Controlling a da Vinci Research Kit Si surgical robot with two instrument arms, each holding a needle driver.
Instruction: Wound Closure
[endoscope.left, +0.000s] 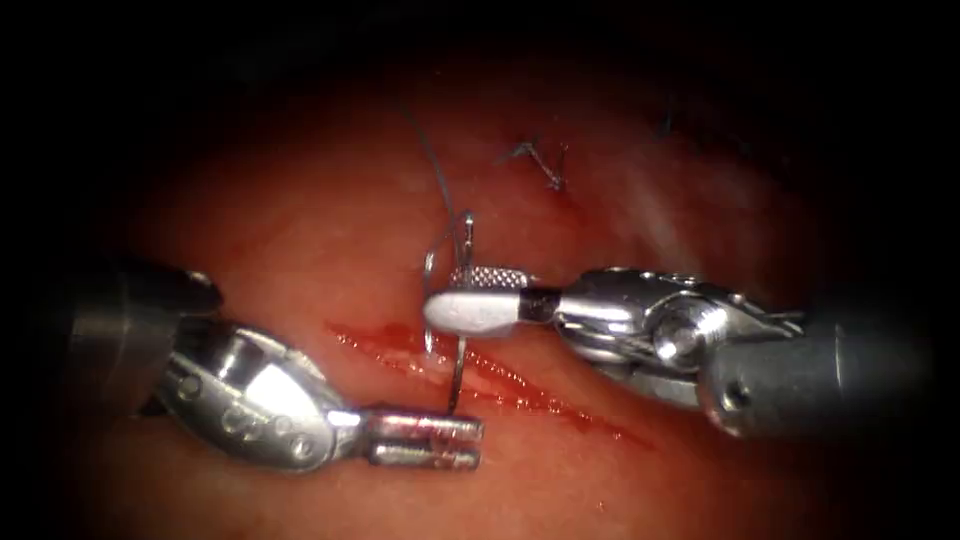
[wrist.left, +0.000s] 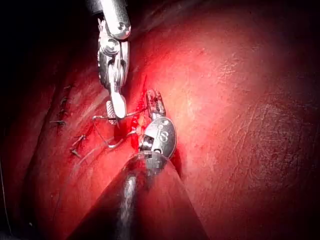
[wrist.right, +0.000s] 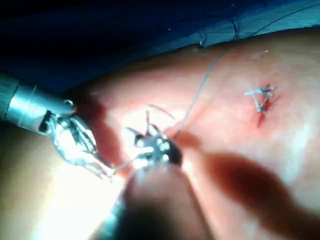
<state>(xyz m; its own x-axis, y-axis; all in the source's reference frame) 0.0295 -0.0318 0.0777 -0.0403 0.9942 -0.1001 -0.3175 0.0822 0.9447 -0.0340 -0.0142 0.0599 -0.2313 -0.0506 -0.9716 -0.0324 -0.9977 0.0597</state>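
Gripping the needle (endoscope.left: 458, 340) mid-curve at frame centre, my right tool (endoscope.left: 470, 297) holds it upright over the cut (endoscope.left: 500, 385) (left tool (endoscope.left: 425, 441), shut on the needle's lower end, lies just below).

The left arm's polished silver metal tool (endoscope.left: 425, 441) has a glossy, mirror-bright wrist housing, and its two jaw bars are smeared with wet red fluid. The right arm's shiny steel tool (endoscope.left: 478, 296) shows one smooth, bright outer jaw face and one jaw face roughened by a fine cross-hatched grip pattern; behind its wrist the shaft is matt grey. The thin curved metal needle (endoscope.left: 458, 375) gleams like wire. The dark fine thread (endoscope.left: 437, 180) looks dull and smooth. The moist pink-red pork tissue (endoscope.left: 300, 230) is glistening and slightly uneven, and the red slit-like cut (endoscope.left: 520, 390) shines wet
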